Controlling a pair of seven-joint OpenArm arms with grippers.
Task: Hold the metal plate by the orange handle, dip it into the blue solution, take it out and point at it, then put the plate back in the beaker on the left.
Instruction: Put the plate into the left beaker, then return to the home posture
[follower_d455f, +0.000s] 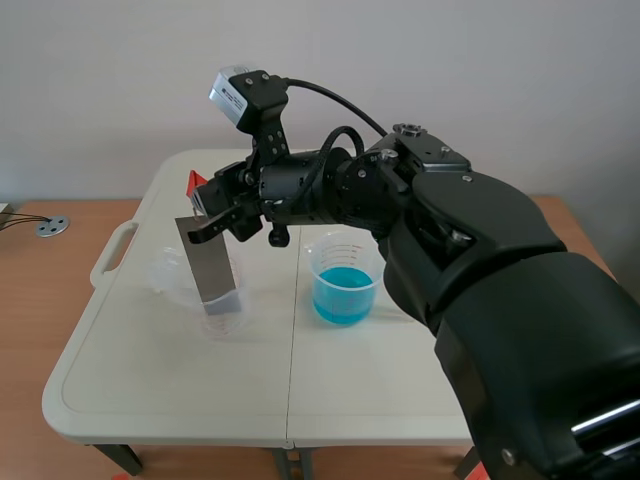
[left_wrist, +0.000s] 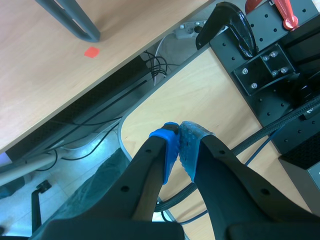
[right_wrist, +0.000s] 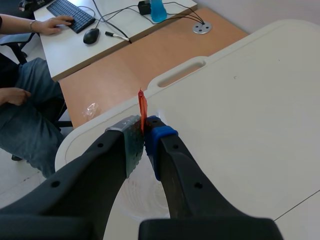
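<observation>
While the right gripper (follower_d455f: 212, 222) hung over the left-centre of the scene view, its fingers were pinching the orange handle (follower_d455f: 191, 184) of the metal plate (follower_d455f: 208, 262). The plate stood nearly upright with a slight tilt, its lower end inside the clear beaker (follower_d455f: 228, 318) at left-centre of the table (follower_d455f: 150, 390). The right wrist view agreed: the handle sat edge-on between the two pads, with the clear beaker under the gripper.

At frame centre stood a second beaker (follower_d455f: 345, 248) of blue solution (follower_d455f: 343, 298), apart from the clear one, with nothing dipped in it. The right arm filled the right half of the frame.

The left gripper (left_wrist: 179, 145) showed only in its own wrist view, with its fingers pressed together on nothing, away from the work.

Progress (judgement): the grip on the handle was made. I could not tell whether the plate had been dipped. If it had not, the lift, dip, pointing and return were all left. If it had, only the release remained.
</observation>
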